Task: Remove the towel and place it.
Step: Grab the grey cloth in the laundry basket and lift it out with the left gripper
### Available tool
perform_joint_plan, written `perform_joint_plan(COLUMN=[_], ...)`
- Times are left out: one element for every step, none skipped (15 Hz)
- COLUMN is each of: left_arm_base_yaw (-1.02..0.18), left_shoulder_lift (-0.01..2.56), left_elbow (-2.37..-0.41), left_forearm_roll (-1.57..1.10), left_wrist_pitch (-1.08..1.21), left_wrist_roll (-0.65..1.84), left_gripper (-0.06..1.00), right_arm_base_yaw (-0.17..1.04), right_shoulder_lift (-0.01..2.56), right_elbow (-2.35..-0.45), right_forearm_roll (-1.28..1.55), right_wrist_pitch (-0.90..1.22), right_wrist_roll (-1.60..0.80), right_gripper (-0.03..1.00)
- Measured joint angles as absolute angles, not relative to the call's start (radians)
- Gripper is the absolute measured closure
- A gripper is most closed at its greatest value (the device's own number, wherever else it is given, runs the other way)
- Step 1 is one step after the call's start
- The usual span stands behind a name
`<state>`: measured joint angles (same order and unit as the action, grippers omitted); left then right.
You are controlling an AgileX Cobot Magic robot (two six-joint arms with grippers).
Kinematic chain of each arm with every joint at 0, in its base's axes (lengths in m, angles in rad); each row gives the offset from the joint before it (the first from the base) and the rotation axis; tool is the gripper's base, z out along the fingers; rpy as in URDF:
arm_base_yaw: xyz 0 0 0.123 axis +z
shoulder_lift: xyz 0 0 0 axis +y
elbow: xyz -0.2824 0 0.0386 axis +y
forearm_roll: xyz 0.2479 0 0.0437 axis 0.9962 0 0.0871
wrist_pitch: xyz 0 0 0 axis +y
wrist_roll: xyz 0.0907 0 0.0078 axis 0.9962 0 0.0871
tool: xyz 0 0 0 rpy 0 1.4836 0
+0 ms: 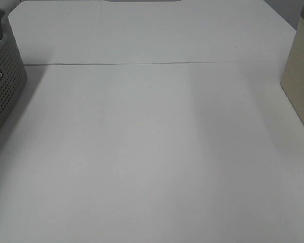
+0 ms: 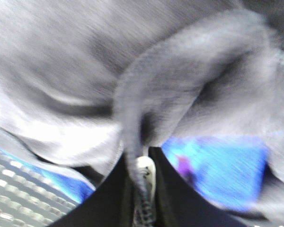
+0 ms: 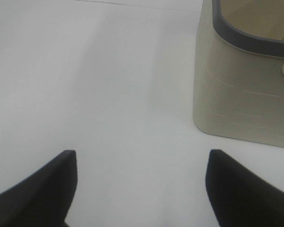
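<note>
The towel (image 2: 146,80), a dark grey plush cloth, fills the left wrist view in bunched folds. My left gripper (image 2: 143,189) is shut on a fold of it, the black fingers (image 2: 114,198) pressed together around the cloth. A blue surface (image 2: 217,170) shows under the towel, and perforated grey basket wall (image 2: 19,194) beside it. The towel and both grippers are out of sight in the exterior high view. My right gripper (image 3: 142,184) is open and empty, hovering over the white table (image 3: 109,94).
A dark grey perforated basket (image 1: 2,86) stands at the table's left edge. A beige bin (image 1: 300,81) stands at the right edge; it also shows in the right wrist view (image 3: 246,90). The white table (image 1: 152,152) has a seam across the back.
</note>
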<state>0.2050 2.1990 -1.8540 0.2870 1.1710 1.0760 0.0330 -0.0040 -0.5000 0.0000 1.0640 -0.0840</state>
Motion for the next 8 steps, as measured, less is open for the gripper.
perform_joint_plan(left_arm_base_yaw=[0.205, 0.205, 0.205, 0.205, 0.205, 0.205, 0.205, 0.205], left_shoulder_lift=[2.199, 2.199, 2.199, 2.199, 2.199, 2.199, 2.199, 2.199], left_elbow=[-1.854, -1.854, -1.854, -1.854, -1.854, -1.854, -1.854, -1.856], left_forearm_roll=[0.287, 0.287, 0.287, 0.287, 0.287, 0.287, 0.287, 0.287], left_wrist_pitch=[1.188, 1.197, 1.197, 1.197, 1.196, 1.192, 1.19, 1.19], left_wrist_roll=[1.076, 1.076, 1.075, 1.063, 1.052, 1.037, 1.019, 1.007], left_gripper=[0.87, 0.87, 0.87, 0.87, 0.87, 0.87, 0.89, 0.93], right_arm_base_yaw=[0.033, 0.033, 0.033, 0.033, 0.033, 0.033, 0.033, 0.033], right_shoulder_lift=[-0.004, -0.004, -0.004, -0.004, -0.004, -0.004, -0.004, -0.004], right_elbow=[-0.5, -0.5, -0.5, -0.5, -0.5, -0.5, -0.5, -0.5], right_forearm_roll=[0.0, 0.0, 0.0, 0.0, 0.0, 0.0, 0.0, 0.0], right_wrist_pitch=[1.064, 1.064, 1.064, 1.064, 1.064, 1.064, 1.064, 1.064], right_wrist_roll=[-0.084, -0.084, -0.084, -0.084, -0.084, -0.084, -0.084, -0.084], right_gripper=[0.24, 0.24, 0.24, 0.24, 0.24, 0.24, 0.24, 0.24])
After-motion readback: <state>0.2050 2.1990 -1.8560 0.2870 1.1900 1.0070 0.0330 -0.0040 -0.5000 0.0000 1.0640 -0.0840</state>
